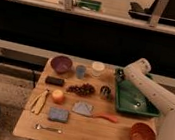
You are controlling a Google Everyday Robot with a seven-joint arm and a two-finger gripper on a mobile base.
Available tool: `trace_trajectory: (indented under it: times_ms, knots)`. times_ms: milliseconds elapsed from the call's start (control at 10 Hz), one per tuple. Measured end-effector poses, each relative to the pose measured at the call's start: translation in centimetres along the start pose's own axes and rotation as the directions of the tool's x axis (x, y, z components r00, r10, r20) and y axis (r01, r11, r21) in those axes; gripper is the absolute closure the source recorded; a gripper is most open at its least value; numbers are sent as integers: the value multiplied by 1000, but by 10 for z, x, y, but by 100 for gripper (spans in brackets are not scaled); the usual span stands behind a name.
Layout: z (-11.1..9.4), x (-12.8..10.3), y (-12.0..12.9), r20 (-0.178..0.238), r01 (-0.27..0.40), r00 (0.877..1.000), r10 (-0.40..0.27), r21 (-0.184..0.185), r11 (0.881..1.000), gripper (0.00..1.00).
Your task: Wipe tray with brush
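- Arching in from the near right, the robot's white arm (pixel 151 91) crosses over the tray (pixel 128 103) and bends down at its far left corner.
- The gripper (pixel 122 75) sits at that far left corner of the tray, low over the rim; whether it is spread, pressed together or pinching anything, I cannot tell.
- The tray, dark green and glossy, lies on the right side of the wooden table (pixel 90 133), its long side running far to near.
- The brush (pixel 105 91), small and dark with a silvery part, stands on the table just beside the tray's left rim, apart from the gripper and nearer than it.
- Left of the brush lies a bunch of dark grapes (pixel 81 89), and further left a flat black block (pixel 54 81).
- Along the far edge stand a purple bowl (pixel 61 64), a blue cup (pixel 80 71) and a pale round container (pixel 98 68).
- Nearer lie a grey cloth (pixel 82 108) with an orange-handled tool (pixel 104 117) beside it, a blue sponge (pixel 58 114) and an orange fruit (pixel 58 96).
- An orange-red bowl (pixel 143 136) stands at the near right, near the tray's near rim.
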Motion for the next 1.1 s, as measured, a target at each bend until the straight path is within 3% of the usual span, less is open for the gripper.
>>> trace_trajectory:
  times_ms: [700, 1100]
  knots:
    - [-19, 19, 23, -2, 2, 1000, -2, 17, 1000, 100]
    - [-36, 46, 57, -21, 13, 1000, -13, 8, 1000, 100]
